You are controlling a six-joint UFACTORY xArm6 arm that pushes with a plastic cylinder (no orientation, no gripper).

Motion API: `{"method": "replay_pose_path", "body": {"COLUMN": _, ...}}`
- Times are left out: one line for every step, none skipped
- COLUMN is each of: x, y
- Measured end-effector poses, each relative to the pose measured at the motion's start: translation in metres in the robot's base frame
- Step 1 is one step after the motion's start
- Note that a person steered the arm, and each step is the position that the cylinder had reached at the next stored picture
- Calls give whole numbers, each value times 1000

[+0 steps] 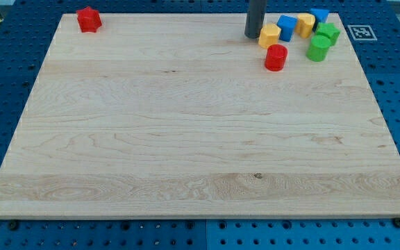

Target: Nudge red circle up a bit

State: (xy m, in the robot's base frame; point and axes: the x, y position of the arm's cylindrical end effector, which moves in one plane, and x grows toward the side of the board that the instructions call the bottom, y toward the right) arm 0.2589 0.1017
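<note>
The red circle (276,57), a short red cylinder, stands on the wooden board (186,125) near the view's top right. My tip (253,36) is the lower end of the dark rod, up and to the left of the red circle, with a small gap between them. The tip is just left of a yellow block (269,35), close to it or touching. A red star-like block (88,19) sits alone at the view's top left.
A cluster lies right of my tip: a blue cube (287,26), a second yellow block (305,24), another blue block (319,15), a green star-like block (328,32) and a green cylinder (318,48). A fiducial tag (359,32) lies off the board's top right corner.
</note>
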Motion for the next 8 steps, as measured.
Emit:
{"method": "replay_pose_path", "body": {"x": 0, "y": -43}}
{"method": "replay_pose_path", "body": {"x": 13, "y": -88}}
{"method": "replay_pose_path", "body": {"x": 56, "y": -89}}
{"method": "replay_pose_path", "body": {"x": 90, "y": -44}}
{"method": "replay_pose_path", "body": {"x": 93, "y": 12}}
{"method": "replay_pose_path", "body": {"x": 94, "y": 22}}
{"method": "replay_pose_path", "body": {"x": 110, "y": 31}}
{"method": "replay_pose_path", "body": {"x": 114, "y": 45}}
